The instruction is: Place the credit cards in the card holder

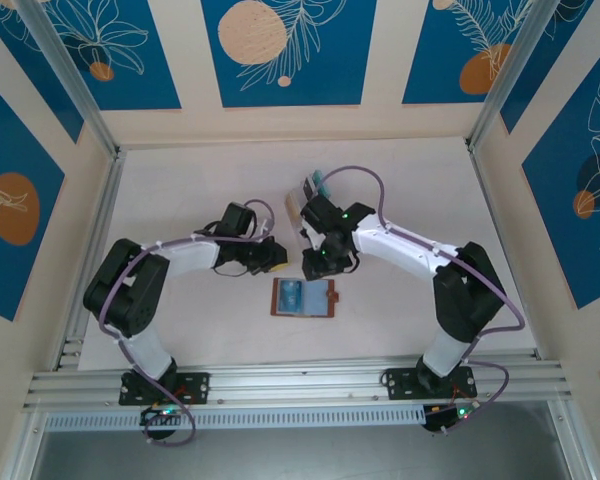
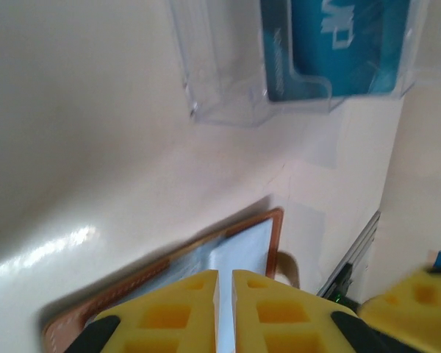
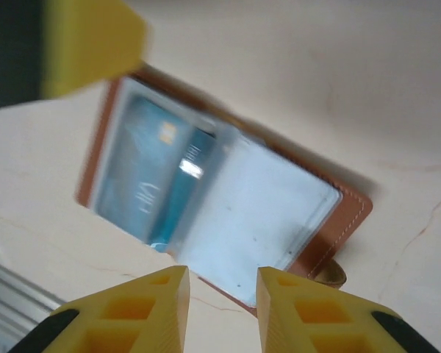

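Open brown leather bifold card holder lies at centre frame, a blue plastic credit card in its left pocket. Left gripper fingers almost touching, empty. Right gripper fingers moderately apart, empty.

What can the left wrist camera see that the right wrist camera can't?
Left wrist camera: a clear plastic rack with a teal card standing in it. Right wrist camera: blue cards tucked into the left pocket of the card holder. Both: the open brown card holder lying on the pale table, with yellow fingers at the bottom.
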Robot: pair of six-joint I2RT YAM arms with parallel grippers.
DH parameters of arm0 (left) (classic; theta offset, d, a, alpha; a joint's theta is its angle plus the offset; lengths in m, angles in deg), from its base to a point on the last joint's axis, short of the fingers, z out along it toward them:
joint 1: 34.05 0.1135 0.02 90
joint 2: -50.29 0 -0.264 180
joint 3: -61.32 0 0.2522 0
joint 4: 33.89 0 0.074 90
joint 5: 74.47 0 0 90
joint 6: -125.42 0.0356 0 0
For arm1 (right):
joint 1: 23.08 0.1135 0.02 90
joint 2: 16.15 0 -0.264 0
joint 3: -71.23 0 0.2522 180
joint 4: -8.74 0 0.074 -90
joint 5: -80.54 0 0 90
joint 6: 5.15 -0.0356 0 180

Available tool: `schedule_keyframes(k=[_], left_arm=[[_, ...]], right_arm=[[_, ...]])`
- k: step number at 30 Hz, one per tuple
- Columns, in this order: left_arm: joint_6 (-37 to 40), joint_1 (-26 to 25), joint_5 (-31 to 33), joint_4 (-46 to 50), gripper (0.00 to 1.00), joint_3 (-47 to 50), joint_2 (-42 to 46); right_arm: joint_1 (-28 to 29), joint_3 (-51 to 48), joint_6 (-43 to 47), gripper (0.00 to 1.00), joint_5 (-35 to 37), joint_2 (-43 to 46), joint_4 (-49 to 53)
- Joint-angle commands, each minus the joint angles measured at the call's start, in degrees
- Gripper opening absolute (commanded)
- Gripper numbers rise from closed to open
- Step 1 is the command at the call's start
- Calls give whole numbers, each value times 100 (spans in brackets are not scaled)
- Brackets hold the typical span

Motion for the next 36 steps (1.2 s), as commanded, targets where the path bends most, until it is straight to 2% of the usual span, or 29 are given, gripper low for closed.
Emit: schedule_keyframes(k=[1,7,17,33,36], left_arm=[[266,-148,153,281,12,270,134],[381,-302,328,382,12,518,117],[269,-359,368,86,12,953,83],[238,-375,402,20,12,1041,54],[325,-372,465,102,12,1039,21]], right_arm=[[1,-275,-262,31,272,-308,-262],[90,48,-140,36,629,-684,-356],[303,199,-103,35,972,-1019,-269],[357,-351,-365,37,980,-1237,-365],[324,-442,-372,33,685,-1246,-529]])
